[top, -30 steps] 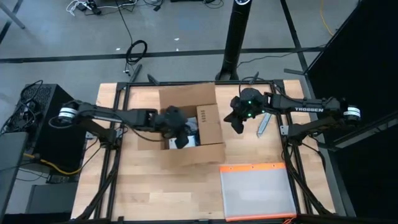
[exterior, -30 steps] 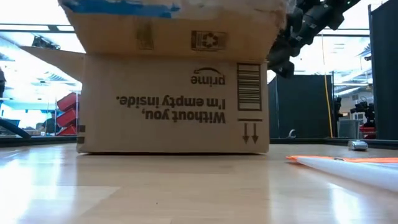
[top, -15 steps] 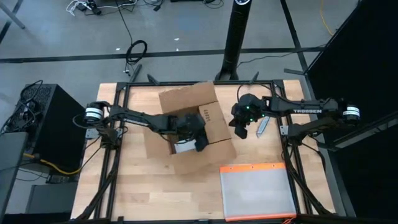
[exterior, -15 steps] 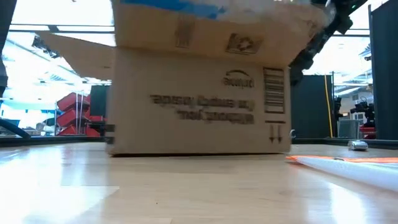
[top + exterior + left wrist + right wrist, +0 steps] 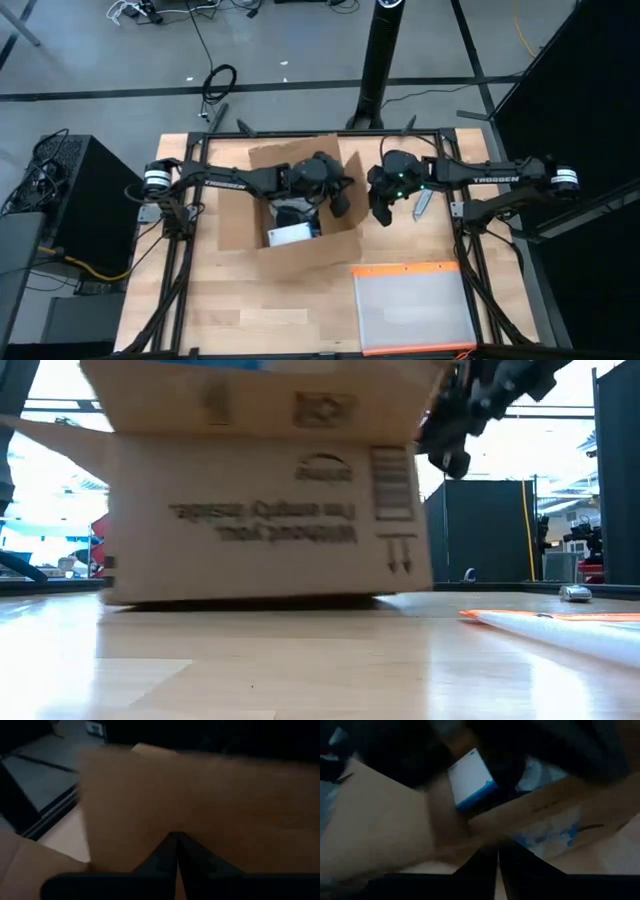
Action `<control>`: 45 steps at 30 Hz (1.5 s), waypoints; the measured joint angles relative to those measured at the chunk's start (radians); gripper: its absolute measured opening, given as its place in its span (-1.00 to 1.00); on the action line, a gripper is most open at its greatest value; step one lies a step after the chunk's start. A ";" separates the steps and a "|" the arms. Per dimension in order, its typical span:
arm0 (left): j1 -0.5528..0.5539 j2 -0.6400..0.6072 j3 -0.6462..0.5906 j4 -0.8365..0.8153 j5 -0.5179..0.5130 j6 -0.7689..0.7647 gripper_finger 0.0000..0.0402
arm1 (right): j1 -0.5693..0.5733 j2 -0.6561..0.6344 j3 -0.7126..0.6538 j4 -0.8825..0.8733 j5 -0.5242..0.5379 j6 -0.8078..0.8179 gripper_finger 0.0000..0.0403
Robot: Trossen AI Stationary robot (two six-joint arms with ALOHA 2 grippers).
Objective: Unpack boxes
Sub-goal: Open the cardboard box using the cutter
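Box (image 5: 300, 205), mid-counter (image 5: 240, 300), flaps open, white item (image 5: 290, 235) inside, unpacking barely begun; left hand (image 5: 335, 195) closed at its far-right rim, right hand (image 5: 382, 212) closed beside it, both empty.

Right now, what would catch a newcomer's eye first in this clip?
The open cardboard box mid-table, with the left pincer reaching over its right edge. Inside lies a white-and-blue packet. The right pincer hovers shut just right of the box; an orange-edged clear pouch lies flat near the front.
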 joint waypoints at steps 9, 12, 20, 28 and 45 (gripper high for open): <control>0.008 0.052 0.007 0.128 0.092 -0.005 -0.99 | 0.000 -0.089 0.256 -0.373 0.209 -0.055 -1.00; 0.009 0.068 0.028 0.137 0.123 -0.009 -0.99 | -0.009 -0.077 0.273 -0.369 0.226 -0.059 -1.00; 0.010 0.111 0.084 0.160 0.206 -0.021 -0.99 | -0.032 -0.045 0.318 -0.356 0.269 -0.070 -1.00; 0.002 0.135 0.159 0.150 0.267 0.049 -0.99 | -0.070 0.015 0.333 -0.469 0.285 -0.074 -1.00; 0.051 -0.029 0.155 -0.215 0.244 0.009 -0.99 | -0.033 0.037 0.109 -0.452 0.245 -0.124 -1.00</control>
